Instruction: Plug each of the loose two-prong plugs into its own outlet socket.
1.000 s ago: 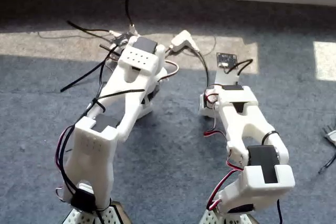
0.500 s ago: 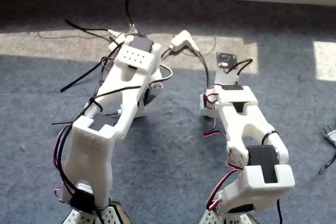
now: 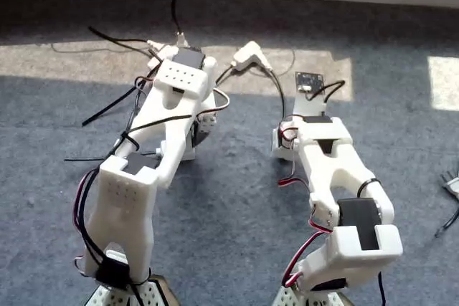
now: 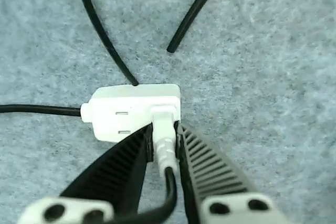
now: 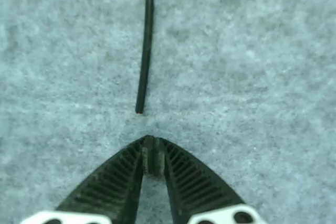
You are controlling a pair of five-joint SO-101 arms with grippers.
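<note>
Grey carpet covers the bench (image 3: pixel 229 220), with a band of sunlight across the top of the high view. Over the last second your left arm (image 3: pixel 172 105) has swung toward the left of that frame and reached a little further up it. Your right arm (image 3: pixel 333 170) has not moved.

In the left wrist view, your left hand (image 4: pixel 164 129) is clamped on a white plug (image 4: pixel 164 148). The plug's nose sits against the right end of a white outlet block (image 4: pixel 126 108) at mid-frame. The arm's shift looks like the final lining-up or push, so the first plug appears at or close to being in. A second pair of slots (image 4: pixel 122 123) on the block faces the camera, unfilled.

Your right hand (image 5: pixel 150 150) is closed on nothing, its tips just above the carpet. The cut end of a black cord (image 5: pixel 142 93) lies just beyond it.

The prongs are hidden where plug meets block, so you cannot tell whether the plug is fully seated. In the high view the left arm's wrist covers the hand, the plug and part of the block. A white cord fitting (image 3: pixel 247 54) lies in the sunlit strip at upper centre, its face turned away. A small dark shape (image 3: pixel 452 180) is cut off at the right edge; it may be another plug, but it is too small to tell.
</note>
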